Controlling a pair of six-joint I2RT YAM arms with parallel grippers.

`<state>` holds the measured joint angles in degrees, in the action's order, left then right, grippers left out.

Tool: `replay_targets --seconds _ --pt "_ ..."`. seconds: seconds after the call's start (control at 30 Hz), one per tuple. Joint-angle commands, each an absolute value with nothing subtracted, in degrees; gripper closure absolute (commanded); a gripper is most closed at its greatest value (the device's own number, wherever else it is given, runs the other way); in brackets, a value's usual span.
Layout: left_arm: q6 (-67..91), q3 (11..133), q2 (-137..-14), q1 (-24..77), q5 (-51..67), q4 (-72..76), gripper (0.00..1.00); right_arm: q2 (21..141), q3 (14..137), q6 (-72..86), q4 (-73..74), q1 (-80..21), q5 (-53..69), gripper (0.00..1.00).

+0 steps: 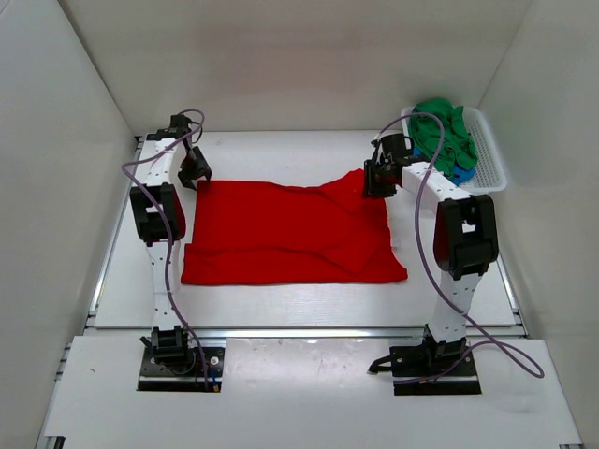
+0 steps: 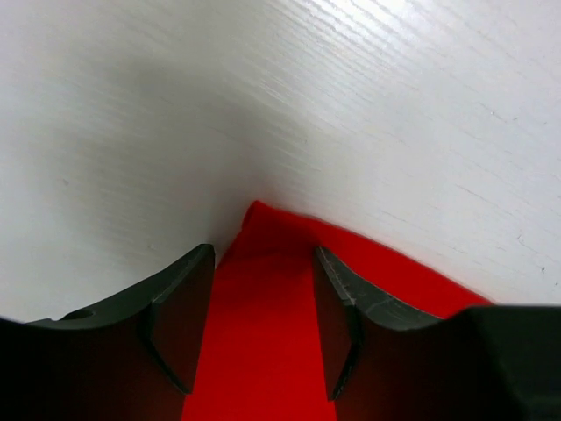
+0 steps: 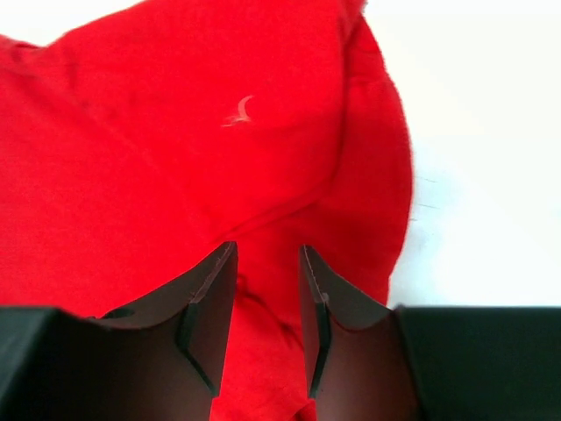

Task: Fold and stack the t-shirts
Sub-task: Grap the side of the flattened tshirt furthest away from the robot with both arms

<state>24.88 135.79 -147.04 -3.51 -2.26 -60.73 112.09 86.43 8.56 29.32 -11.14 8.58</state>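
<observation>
Left hand [image 2: 263, 256] has its fingers apart over the red t-shirt's [image 1: 281, 234] far-left corner, and we see the right hand [image 3: 267, 249] partly open over the far-right corner. Green t-shirt [image 1: 445, 131] and blue t-shirt [image 1: 460, 173] are bunched in the white basket [image 1: 492, 161].

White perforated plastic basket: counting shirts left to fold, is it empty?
No, a crumpled green cloth t-shirt and a blue cloth t-shirt lie in the basket.
</observation>
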Motion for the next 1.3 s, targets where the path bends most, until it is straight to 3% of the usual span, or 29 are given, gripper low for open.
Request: replay_targets --seconds 0.0,0.13,0.4,0.57,0.97,1.1,1.2,1.27 --pt "26.19 137.38 -146.25 -3.07 -2.81 -63.72 0.40 112.85 88.86 8.17 26.81 -10.46 8.35 0.68" --pt "26.37 135.36 -146.25 -3.25 -1.76 -61.61 0.46 113.55 87.98 8.96 24.88 -10.10 8.61 0.66" --pt "25.22 133.86 -145.46 -3.16 0.61 -60.38 0.84 115.66 89.81 9.67 23.46 -7.82 8.44 0.61" --pt "24.26 132.89 -145.02 -2.73 1.76 -60.03 1.00 118.30 92.36 9.67 22.94 -7.12 9.31 0.59" --pt "23.82 131.22 -144.58 -2.37 2.55 -58.71 1.00 126.82 101.16 10.02 26.63 -7.91 11.95 0.65" --pt "23.82 131.75 -144.58 -2.46 2.64 -59.06 1.00 128.23 103.01 9.67 28.30 -8.18 12.66 0.90" --pt "23.73 132.18 -144.40 -2.55 2.37 -59.15 1.00 127.53 102.83 10.02 28.21 -8.53 12.48 1.00" --pt "23.73 132.80 -144.67 -3.34 2.38 -59.50 1.00 127.44 103.18 9.49 28.65 -9.14 12.05 1.00"
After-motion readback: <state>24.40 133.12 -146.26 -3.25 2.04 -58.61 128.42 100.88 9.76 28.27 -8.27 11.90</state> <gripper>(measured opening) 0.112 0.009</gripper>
